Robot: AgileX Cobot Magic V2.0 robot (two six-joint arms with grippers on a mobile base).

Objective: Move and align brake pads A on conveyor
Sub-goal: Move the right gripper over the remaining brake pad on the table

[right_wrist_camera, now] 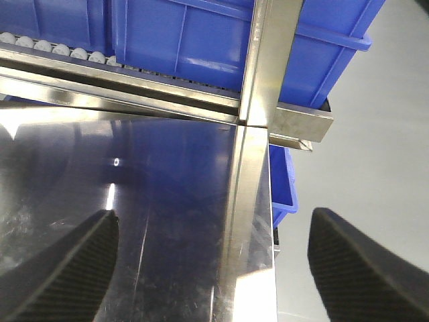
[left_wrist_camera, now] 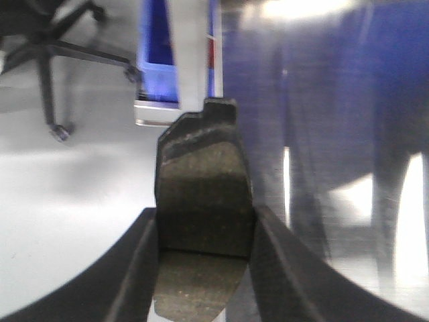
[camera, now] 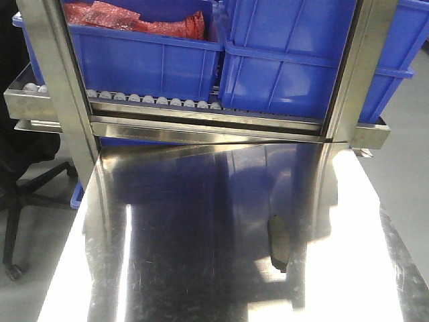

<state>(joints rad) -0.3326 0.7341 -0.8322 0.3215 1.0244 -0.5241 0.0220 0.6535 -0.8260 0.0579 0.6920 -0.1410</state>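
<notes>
On the far left an office chair (camera: 20,194) stands on the grey floor beside the table. The left gripper (left_wrist_camera: 206,241) is clenched on a brake pad (left_wrist_camera: 201,181). Its smooth black fingers (left_wrist_camera: 134,268) press on the pad's two long edges, so the coarse grey-brown friction face looks up at the wrist camera and the notched end points away. Gripping across the narrow width probably leaves the long axis free for lining up. This pad hangs over the line where the floor meets the steel tabletop (camera: 188,255), which is polished, finely scratched and mirrors the bins.

Right of centre on the near part of the tabletop, a second brake pad (camera: 277,241) lies flat, dark and slightly curved, with nothing touching it.

Along the far edge, a roller rack (camera: 154,102) carries blue bins (camera: 154,60); the left one holds red bags (camera: 134,20).

The right gripper (right_wrist_camera: 211,268) is released. Its ribbed dark fingers (right_wrist_camera: 60,268) are spread wide with nothing between them, well short of the table's far right corner and the steel post (right_wrist_camera: 258,100).

The rack's rollers are in view, and neither visible pad appears to have reached them.
</notes>
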